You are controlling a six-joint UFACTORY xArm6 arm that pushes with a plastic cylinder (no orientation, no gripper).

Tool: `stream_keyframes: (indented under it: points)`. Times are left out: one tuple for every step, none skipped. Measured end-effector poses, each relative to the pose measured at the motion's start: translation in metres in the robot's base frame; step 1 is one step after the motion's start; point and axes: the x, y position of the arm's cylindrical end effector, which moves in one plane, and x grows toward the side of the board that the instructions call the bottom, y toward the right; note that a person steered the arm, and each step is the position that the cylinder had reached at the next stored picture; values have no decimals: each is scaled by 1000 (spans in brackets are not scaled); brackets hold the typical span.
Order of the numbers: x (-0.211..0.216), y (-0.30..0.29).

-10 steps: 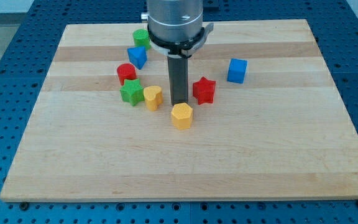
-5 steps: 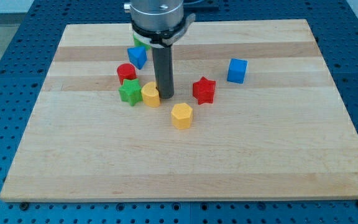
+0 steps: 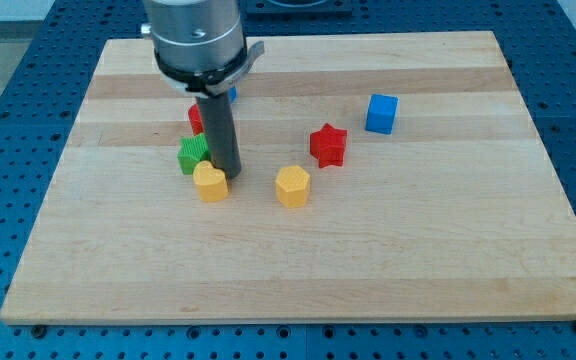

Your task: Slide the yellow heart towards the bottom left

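Note:
The yellow heart (image 3: 209, 183) lies left of the board's middle. My tip (image 3: 228, 176) stands right against the heart's upper right side, touching it. The green star (image 3: 194, 155) sits just above and left of the heart, partly behind the rod. The red block (image 3: 196, 118) is mostly hidden behind the rod. A sliver of the blue block (image 3: 232, 95) shows beside the arm's body. The green block seen at the view's top earlier is hidden behind the arm.
A yellow hexagon (image 3: 292, 186) lies right of the heart. A red star (image 3: 328, 145) and a blue cube (image 3: 380, 113) lie further right. The wooden board (image 3: 448, 250) rests on a blue perforated table.
My tip moved left and down, pushing the yellow heart down-left. The green star shifted slightly left. The arm now covers the blue and green blocks at the top.

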Motion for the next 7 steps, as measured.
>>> stream_keyframes:
  points:
    - [8,0]
    - [9,0]
    - [9,7]
    - [25,6]
    - [38,-5]
    - [39,-21]
    - [33,-15]
